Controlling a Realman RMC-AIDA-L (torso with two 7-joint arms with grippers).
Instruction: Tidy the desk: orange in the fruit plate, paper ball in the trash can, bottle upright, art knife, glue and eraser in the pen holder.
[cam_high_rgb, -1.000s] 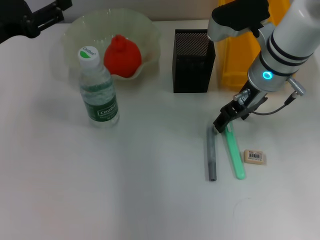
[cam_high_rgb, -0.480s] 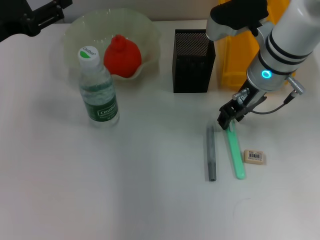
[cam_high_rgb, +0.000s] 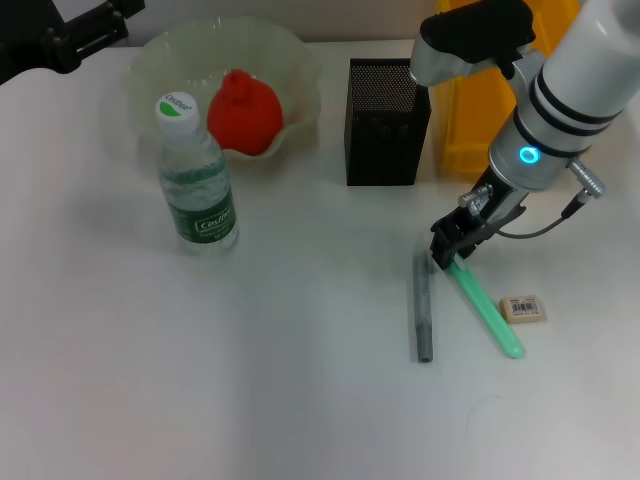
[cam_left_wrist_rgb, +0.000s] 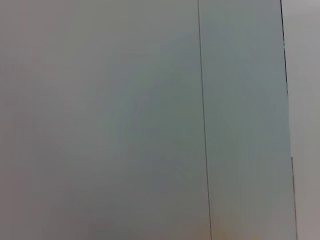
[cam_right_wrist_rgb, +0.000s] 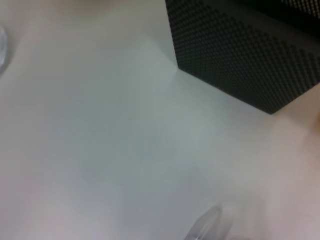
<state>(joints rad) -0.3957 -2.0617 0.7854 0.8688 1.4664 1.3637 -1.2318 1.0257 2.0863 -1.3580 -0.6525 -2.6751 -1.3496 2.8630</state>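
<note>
My right gripper is low over the table, closing on the upper end of a slim green stick that lies slanted. I cannot tell whether it is the art knife or the glue. A grey stick lies just to its left. The beige eraser touches the green stick's far end. The black mesh pen holder stands behind them. The orange sits in the pale-green fruit plate. The bottle stands upright in front of it. The paper ball is out of view. My left gripper is parked at the far left corner.
The yellow trash can stands right of the pen holder, partly behind my right arm. The left wrist view shows only a plain pale surface.
The green stick has swung: its far end moved right, and the eraser has shifted right with it. My right gripper turned slightly at the stick's upper end. The left arm stayed still.
</note>
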